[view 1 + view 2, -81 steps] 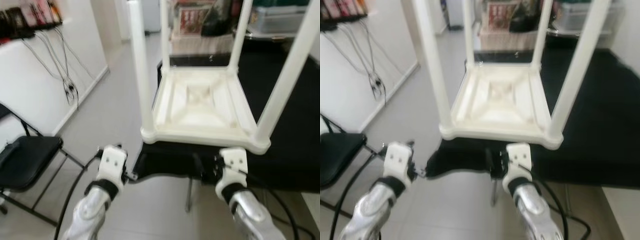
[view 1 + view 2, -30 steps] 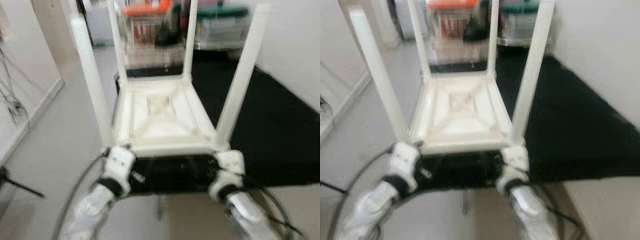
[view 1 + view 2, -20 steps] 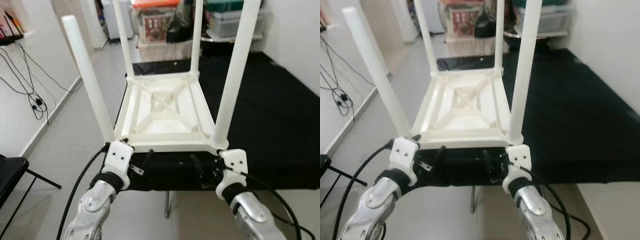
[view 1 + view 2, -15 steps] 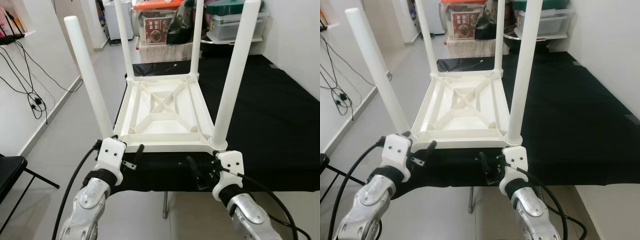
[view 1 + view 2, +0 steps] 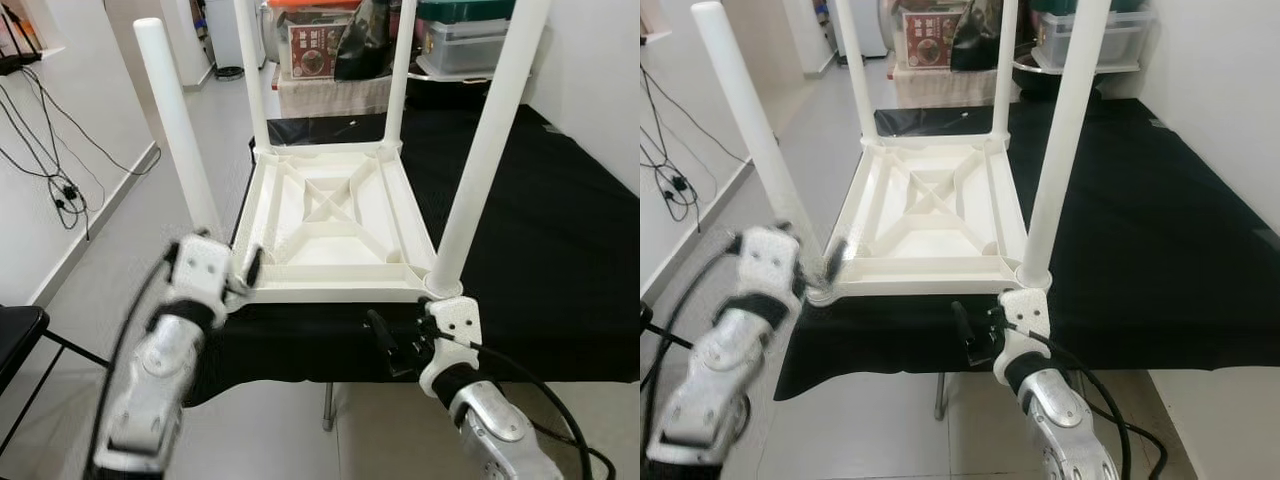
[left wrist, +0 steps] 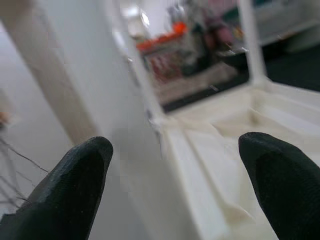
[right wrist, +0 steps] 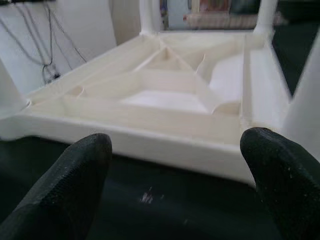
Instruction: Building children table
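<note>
Three table (image 5: 330,225) legs cropped; left hand (image 5: 240,275) blurred.

Black-covered table (image 5: 560,260) runs from near edge back toward far wall. White plastic children table (image 5: 335,225) lies upside down on it at near left corner, four legs pointing up, ribbed underside showing. Black cover hangs over near edge. Grey tiled floor (image 5: 190,170) alongside on left.
</note>
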Controlling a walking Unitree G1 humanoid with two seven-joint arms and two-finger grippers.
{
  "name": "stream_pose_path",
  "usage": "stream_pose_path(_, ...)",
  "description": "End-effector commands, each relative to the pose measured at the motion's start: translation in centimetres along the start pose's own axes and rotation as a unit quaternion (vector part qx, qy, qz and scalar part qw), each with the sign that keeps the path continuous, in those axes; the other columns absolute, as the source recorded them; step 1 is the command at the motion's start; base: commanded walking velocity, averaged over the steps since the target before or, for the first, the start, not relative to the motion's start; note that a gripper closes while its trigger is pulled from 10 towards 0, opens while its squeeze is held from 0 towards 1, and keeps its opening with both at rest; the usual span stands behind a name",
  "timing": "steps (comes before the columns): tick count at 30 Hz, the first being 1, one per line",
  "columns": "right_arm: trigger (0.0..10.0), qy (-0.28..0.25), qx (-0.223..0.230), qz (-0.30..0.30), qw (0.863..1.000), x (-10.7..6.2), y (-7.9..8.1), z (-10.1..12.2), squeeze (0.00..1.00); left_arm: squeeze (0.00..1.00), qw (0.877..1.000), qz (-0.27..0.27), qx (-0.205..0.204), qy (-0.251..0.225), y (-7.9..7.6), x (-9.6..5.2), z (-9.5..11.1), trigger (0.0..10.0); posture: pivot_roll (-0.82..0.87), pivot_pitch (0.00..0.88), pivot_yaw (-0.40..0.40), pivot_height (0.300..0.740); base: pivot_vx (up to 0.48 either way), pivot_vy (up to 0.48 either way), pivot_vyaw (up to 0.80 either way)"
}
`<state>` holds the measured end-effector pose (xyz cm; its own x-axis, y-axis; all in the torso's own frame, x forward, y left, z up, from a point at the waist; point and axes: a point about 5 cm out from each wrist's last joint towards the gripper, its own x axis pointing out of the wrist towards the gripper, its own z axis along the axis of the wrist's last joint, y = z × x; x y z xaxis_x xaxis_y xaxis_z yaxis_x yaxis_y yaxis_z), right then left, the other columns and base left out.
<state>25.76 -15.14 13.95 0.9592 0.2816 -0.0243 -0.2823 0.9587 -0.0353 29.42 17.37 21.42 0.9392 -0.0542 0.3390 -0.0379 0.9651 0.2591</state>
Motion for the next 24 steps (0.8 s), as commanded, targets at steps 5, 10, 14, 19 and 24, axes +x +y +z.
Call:
stream_pose_path(5,10.0,-0.035,-0.027,-0.019,0.999,0.8,-2.3,2.2,0.0,0.0,0.999,0.045,0.014,0.021,1.2,-0.7,-1.0,10.0,-0.08,0.035,0.031,0.74,0.0,0.0,0.0)
stream_pose_path(10,10.0,-0.05,-0.045,-0.027,0.997,1.2,-3.4,3.5,0.0,0.0,0.997,0.062,0.014,0.051,1.2,-1.9,-2.5,10.0,-0.07,0.057,0.025,0.74,0.0,0.0,0.0)
stream_pose_path(14,10.0,-0.055,-0.056,-0.027,0.997,1.5,-3.5,4.0,0.0,0.0,0.995,0.072,0.011,0.06,1.8,-2.0,-3.1,10.0,-0.07,0.064,0.025,0.74,0.0,0.0,0.0)
stream_pose_path(19,10.0,-0.077,-0.068,-0.033,0.994,1.9,-4.0,5.6,0.0,0.0,0.995,0.079,0.003,0.065,2.6,-1.5,-3.8,10.0,-0.07,0.094,0.018,0.74,0.0,0.0,0.0)
stream_pose_path(24,10.0,-0.134,-0.079,-0.027,0.988,2.1,-4.8,10.3,0.0,0.0,0.997,0.052,-0.024,0.043,3.3,0.3,-3.6,10.0,-0.08,0.119,0.008,0.74,0.0,0.0,0.0)
